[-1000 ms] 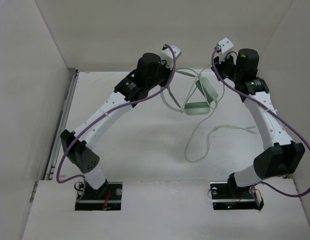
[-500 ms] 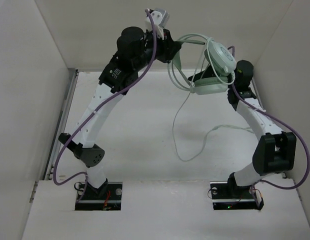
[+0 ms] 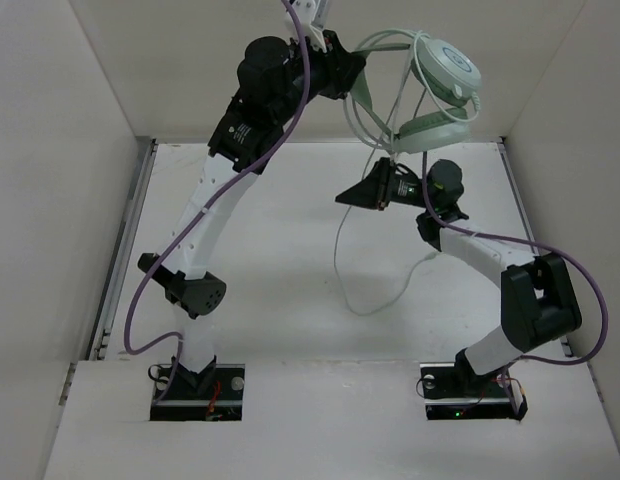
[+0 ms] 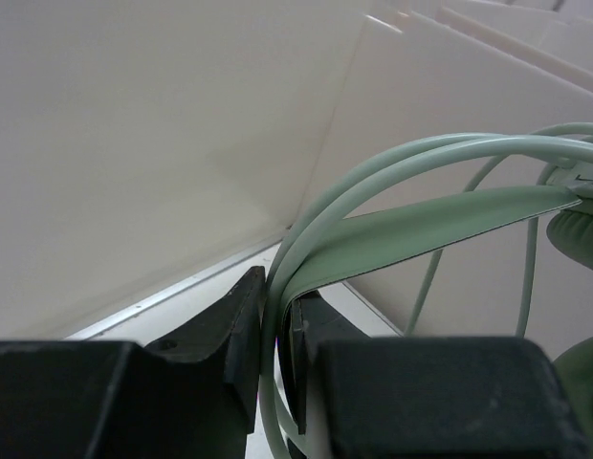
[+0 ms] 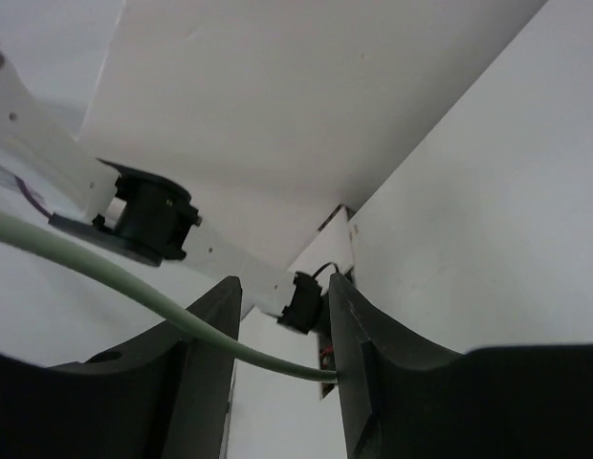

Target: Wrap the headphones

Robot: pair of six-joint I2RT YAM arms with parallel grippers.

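The pale mint-green headphones [image 3: 446, 68] hang high in the air near the back wall. My left gripper [image 3: 348, 78] is shut on their thin headband [image 4: 421, 225], which is squeezed between the two black fingers [image 4: 241, 330]. One round ear cup faces the camera, and the other cup [image 3: 430, 132] hangs just below it. The long thin cable [image 3: 342, 262] drops from the headphones to the table and loops there. My right gripper [image 3: 344, 197] points left below the headphones and is open. The cable [image 5: 134, 287] crosses the gap between its jaws and touches one inner face.
White walls enclose the table [image 3: 270, 260] on the left, back and right. A metal rail [image 3: 130, 230] runs along the left edge. Purple arm cables [image 3: 510, 240] trail along both arms. The arm bases [image 3: 195, 385] sit at the near edge.
My left arm has lifted the headphones up and back. The right gripper has opened and swung down and left from beside the ear cups to the hanging cable.
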